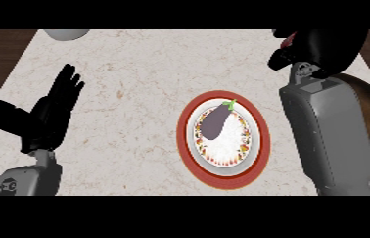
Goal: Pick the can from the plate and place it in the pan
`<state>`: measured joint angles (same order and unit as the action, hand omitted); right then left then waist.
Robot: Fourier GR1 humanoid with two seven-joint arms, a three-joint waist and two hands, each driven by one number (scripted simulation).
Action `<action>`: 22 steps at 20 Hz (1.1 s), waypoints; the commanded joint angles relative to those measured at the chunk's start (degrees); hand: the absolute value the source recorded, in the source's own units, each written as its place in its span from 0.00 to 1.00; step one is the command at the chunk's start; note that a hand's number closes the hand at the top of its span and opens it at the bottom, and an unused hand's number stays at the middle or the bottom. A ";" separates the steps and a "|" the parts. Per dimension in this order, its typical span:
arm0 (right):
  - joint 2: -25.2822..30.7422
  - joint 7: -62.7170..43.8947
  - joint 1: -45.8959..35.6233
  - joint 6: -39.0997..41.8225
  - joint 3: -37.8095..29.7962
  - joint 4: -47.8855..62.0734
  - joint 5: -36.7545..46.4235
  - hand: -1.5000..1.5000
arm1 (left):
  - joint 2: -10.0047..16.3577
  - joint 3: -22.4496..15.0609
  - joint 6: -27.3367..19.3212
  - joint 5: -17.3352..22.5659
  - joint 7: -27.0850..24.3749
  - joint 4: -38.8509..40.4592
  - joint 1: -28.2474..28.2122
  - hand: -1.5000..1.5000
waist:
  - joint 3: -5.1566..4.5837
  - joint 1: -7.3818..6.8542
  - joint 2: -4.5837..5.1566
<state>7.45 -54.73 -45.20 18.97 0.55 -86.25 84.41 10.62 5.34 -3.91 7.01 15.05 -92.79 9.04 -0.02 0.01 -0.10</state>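
- Presently the right hand [318, 48] is at the upper right of the head view, over the far right part of the surface [137, 75], with its fingers curled in.
- A small red sliver, taken to be the can [289, 39], shows at that hand's left edge. The hand hides the rest of it, so the fingers read as closed round the can.
- The can is off the plate [186, 134]: it is up and to the right of the plate and well apart from it.
- The plate has a red rim and a white, patterned centre, and sits right of centre on the surface. A dark purple eggplant [213, 123] lies on its upper half.
- The grey right forearm [325, 134] runs up the right side of the view, just beside the plate's right rim.
- A brown rounded shape [354, 87] shows past the forearm at the right edge. Cannot tell what it is.
- The left hand [52, 112] rests at the left edge, fingers straight and spread, holding nothing.
- A pale round object [66, 34] is cut off at the upper left.
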 commanded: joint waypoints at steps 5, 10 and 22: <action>9.03 6.16 10.38 -6.54 -9.80 -5.97 -4.02 1.00 | -1.56 -1.43 -2.12 -2.13 0.99 -3.41 -1.45 0.50 | 0.06 0.18 -0.05; 11.57 11.85 18.03 -14.33 -15.32 -6.67 -8.32 1.00 | 0.78 1.15 0.34 0.24 2.51 0.21 3.29 0.50 | 0.05 0.38 0.07; 15.97 36.14 23.26 -33.35 -24.88 19.26 -21.76 1.00 | -0.19 1.04 2.91 -0.11 -3.45 1.28 -2.78 0.50 | 0.06 -0.56 0.24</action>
<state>23.34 -24.64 -23.29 -8.76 -22.90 -74.41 65.32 9.66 5.69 -2.95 6.02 12.93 -90.94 8.93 0.05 -0.27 0.16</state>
